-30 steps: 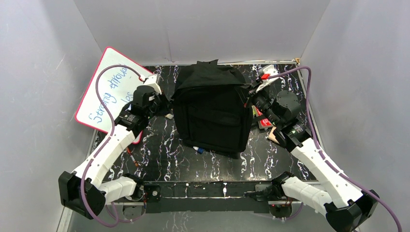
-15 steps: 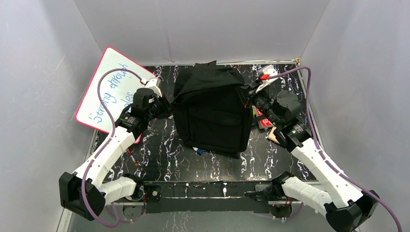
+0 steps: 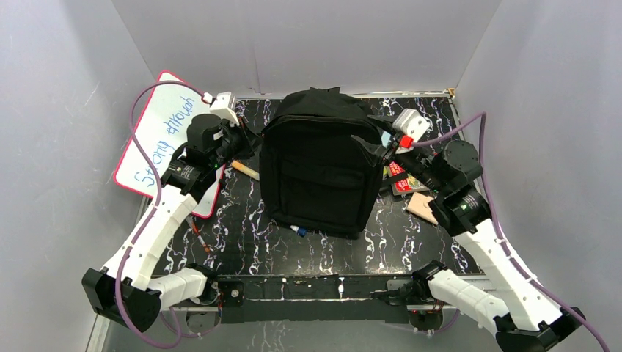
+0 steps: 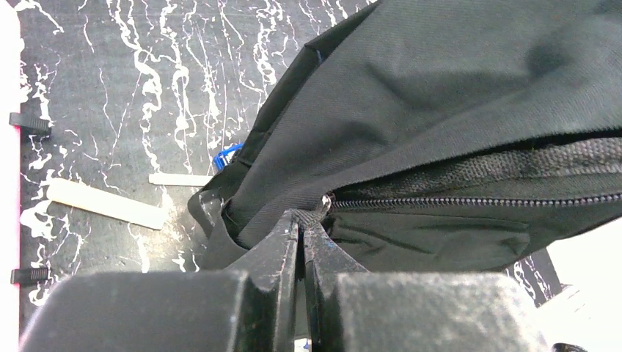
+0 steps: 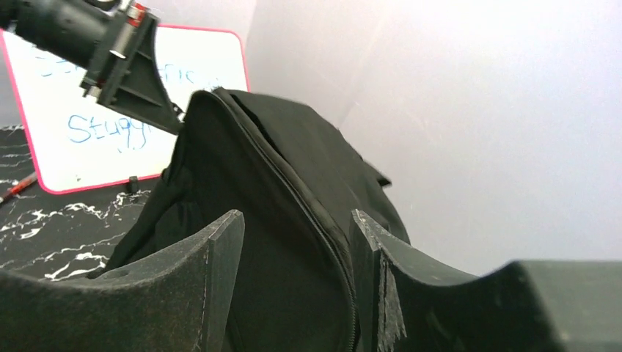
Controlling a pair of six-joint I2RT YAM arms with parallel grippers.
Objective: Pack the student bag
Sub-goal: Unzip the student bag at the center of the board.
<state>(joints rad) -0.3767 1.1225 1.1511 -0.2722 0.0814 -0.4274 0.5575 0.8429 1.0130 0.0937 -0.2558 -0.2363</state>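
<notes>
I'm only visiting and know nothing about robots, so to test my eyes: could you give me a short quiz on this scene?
1. True or false: the left gripper is shut on the student bag's fabric.
2. The right gripper is: A open, B shut on a pen, C out of view.
3. What written-on board lies at the far left?
Key: 1 true; 2 A; 3 the whiteboard.

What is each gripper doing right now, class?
Left gripper: closed, pinching the student bag beside its zipper.
Right gripper: open, holding nothing.
</notes>
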